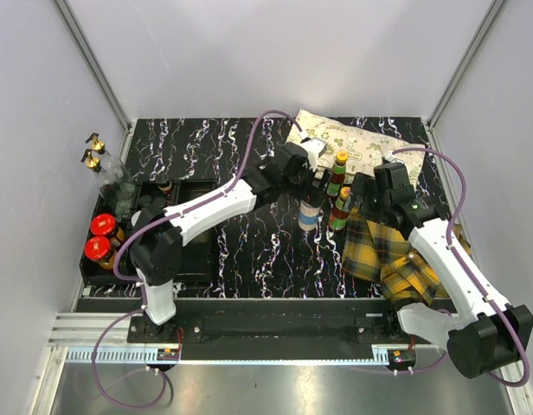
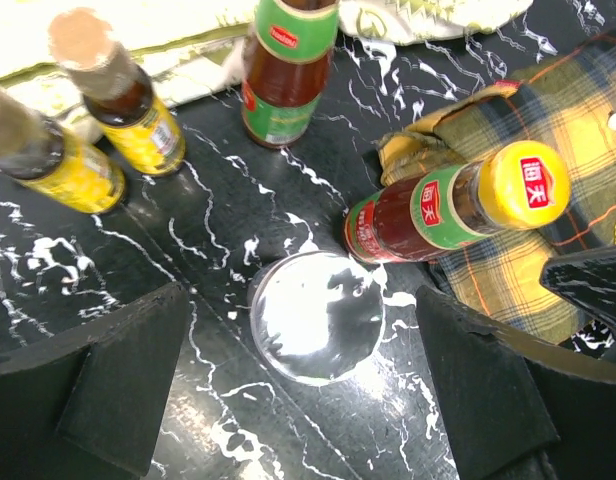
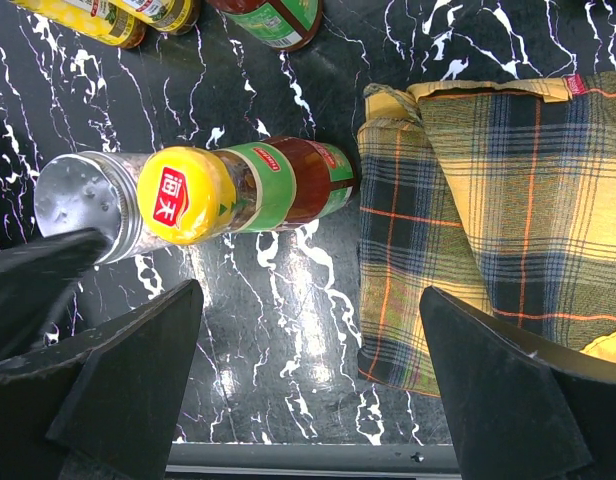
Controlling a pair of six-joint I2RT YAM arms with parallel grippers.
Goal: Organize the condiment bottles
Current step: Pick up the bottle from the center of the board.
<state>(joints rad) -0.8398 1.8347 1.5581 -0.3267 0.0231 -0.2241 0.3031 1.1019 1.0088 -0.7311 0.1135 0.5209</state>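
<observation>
A: The left gripper hangs spread wide over the silver-lidded shaker, holding nothing.

B: The right gripper (equally wide and empty) hovers over the yellow-capped sauce bottle just beside it. A descending finger could topple the neighbour, or the arms could clash.

The worktop is black with white marble veining, the cloth a yellow plaid crossed by dark green and orange lines, the sauce bottle yellow-capped and green-labelled, the shaker silver-lidded, the jars red-lidded.
</observation>
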